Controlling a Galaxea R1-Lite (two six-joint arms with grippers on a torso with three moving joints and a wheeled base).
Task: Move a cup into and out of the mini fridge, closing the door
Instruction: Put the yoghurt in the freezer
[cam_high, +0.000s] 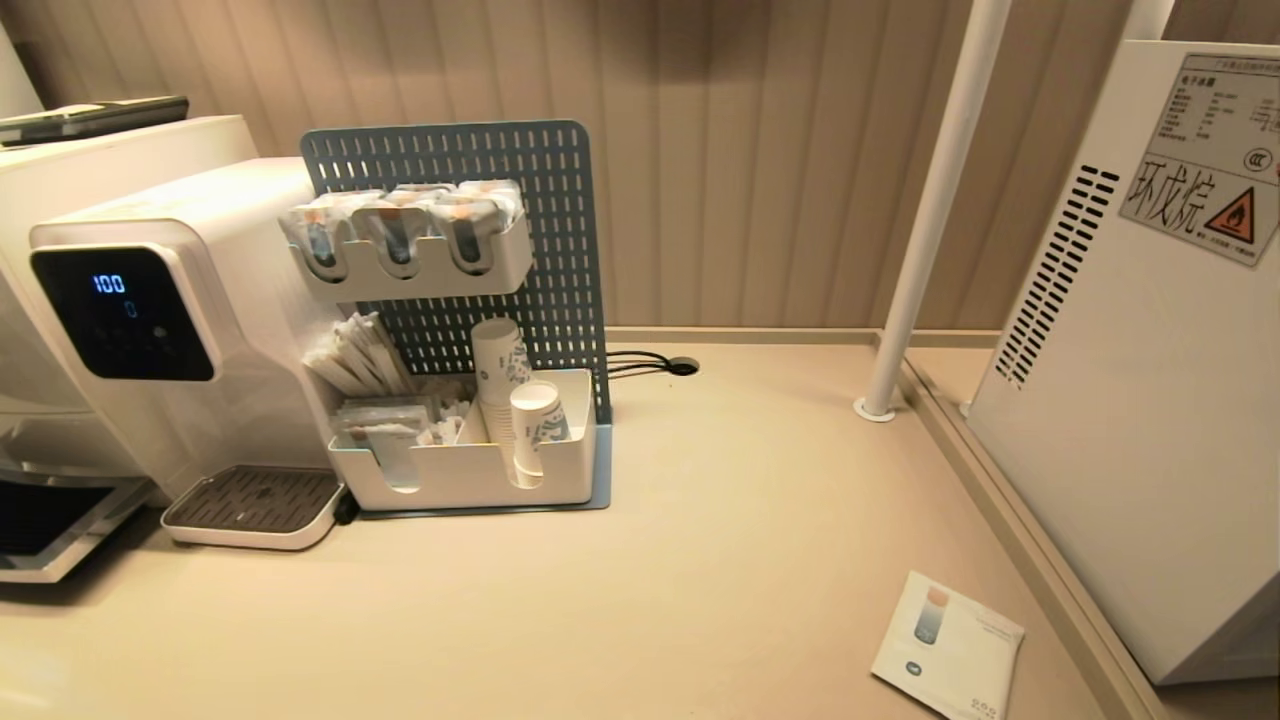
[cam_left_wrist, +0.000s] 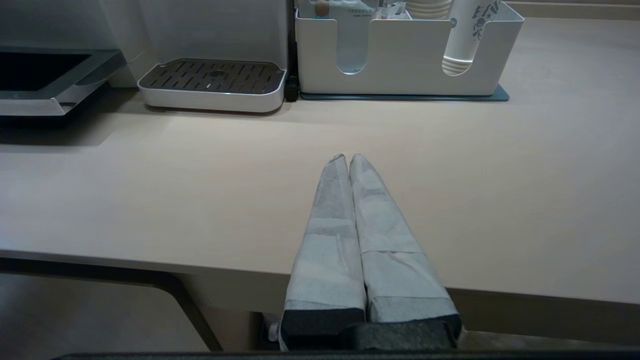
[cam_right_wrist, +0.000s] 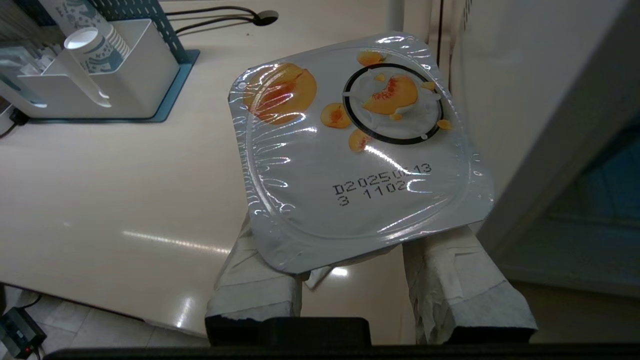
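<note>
My right gripper grasps the cup under its foil lid, above the desk edge beside the mini fridge; I fear it slips or bumps the fridge wall. Left gripper is clenched, idle

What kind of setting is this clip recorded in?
Probably an office pantry or drinks corner: a hot-water dispenser, a pegboard organiser with paper cups and sachets, and a mini fridge share one countertop.
</note>
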